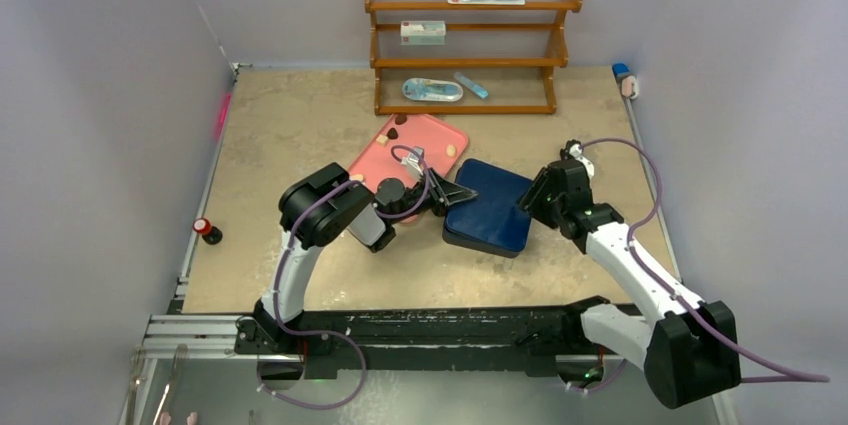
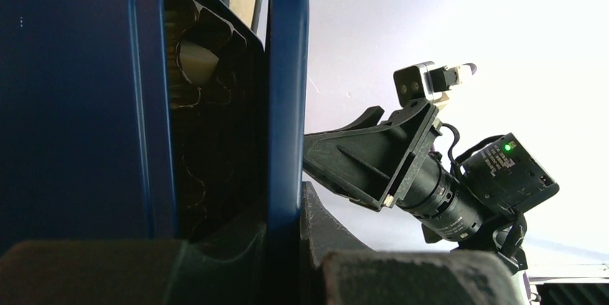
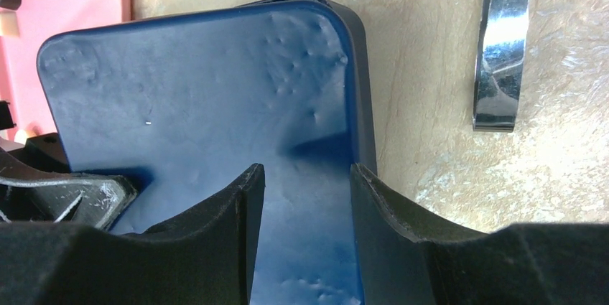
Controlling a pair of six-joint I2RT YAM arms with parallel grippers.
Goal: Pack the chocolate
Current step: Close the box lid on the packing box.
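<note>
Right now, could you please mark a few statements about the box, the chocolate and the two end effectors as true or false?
1. The left end effector is shut on the edge of the blue lid. True.
2. The chocolate pieces lie on the pink tray. True.
3. The blue lid lies on the pink tray. False: it sits over the box, raised only a crack at one side.
4. The right end effector holds a chocolate. False: the right end effector is open and empty, over the lid.
5. The wooden shelf is bare. False: the wooden shelf has several items on it.
</note>
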